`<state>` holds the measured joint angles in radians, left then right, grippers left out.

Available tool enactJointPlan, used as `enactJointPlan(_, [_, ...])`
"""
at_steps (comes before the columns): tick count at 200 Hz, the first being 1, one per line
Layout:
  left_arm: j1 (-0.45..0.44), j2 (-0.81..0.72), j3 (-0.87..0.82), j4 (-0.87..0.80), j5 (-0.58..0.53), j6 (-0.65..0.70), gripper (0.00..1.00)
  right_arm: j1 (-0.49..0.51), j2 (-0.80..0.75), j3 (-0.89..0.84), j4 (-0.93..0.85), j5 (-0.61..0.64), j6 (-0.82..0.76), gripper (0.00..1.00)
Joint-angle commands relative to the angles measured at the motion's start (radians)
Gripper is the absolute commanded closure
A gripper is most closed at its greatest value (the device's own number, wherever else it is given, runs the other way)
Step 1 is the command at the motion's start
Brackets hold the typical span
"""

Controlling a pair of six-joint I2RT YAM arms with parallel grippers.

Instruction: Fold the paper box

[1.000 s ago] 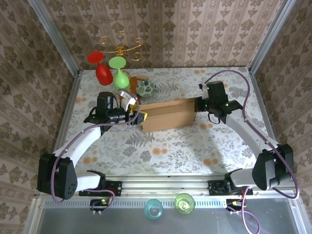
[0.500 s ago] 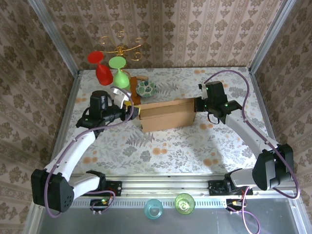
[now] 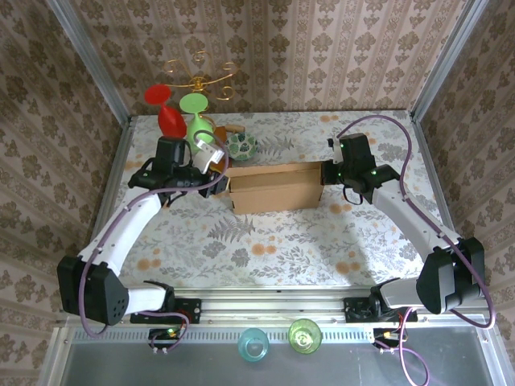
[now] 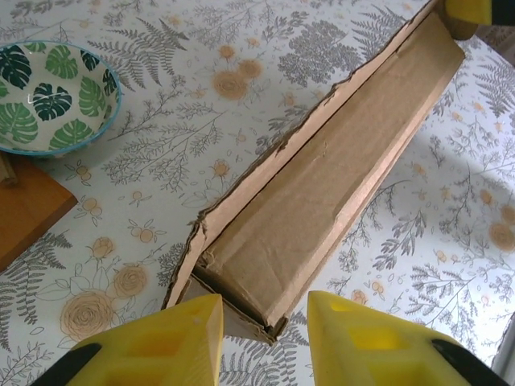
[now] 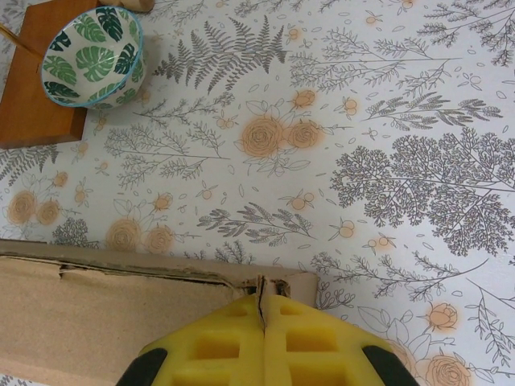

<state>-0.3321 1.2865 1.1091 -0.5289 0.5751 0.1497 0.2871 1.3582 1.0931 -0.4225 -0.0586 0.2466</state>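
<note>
Both ends of the paper box (image 3: 276, 187), lying left-to-right toward the table's (image 3: 282, 241) far edge, are attended: right gripper (image 5: 263, 312) pinching its right end, left gripper (image 4: 264, 318) parted at its left.

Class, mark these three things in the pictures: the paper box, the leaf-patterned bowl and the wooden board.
paper box (image 3: 278, 191), top external view, middle of its broad face.
leaf-patterned bowl (image 5: 91, 56), right wrist view, inside of the bowl.
wooden board (image 5: 36, 121), right wrist view, bare part beside the bowl.
</note>
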Motion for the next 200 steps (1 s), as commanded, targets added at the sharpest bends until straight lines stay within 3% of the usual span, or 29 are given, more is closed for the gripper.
enactJointPlan(1, [0.002,0.02,0.035,-0.046,0.002,0.053,0.67,0.008,0.021,0.016,-0.066,0.008,0.005,1.0])
enactJointPlan(42, [0.002,0.058,0.063,0.007,-0.051,0.077,0.65,0.008,0.022,0.015,-0.066,0.003,0.003,1.0])
enactJointPlan(135, [0.006,0.131,0.079,0.079,-0.037,0.097,0.63,0.006,0.027,0.022,-0.073,-0.008,-0.004,1.0])
enactJointPlan(174, [0.02,0.013,0.033,0.147,-0.106,0.136,0.41,0.007,0.027,0.034,-0.077,-0.007,-0.006,1.0])
enactJointPlan(184, [0.048,0.004,0.022,0.135,-0.071,0.157,0.38,0.007,0.027,0.037,-0.078,-0.009,-0.007,1.0])
enactJointPlan(200, [0.107,0.04,0.037,0.069,0.11,0.209,0.39,0.006,0.053,0.041,-0.078,-0.011,-0.007,1.0])
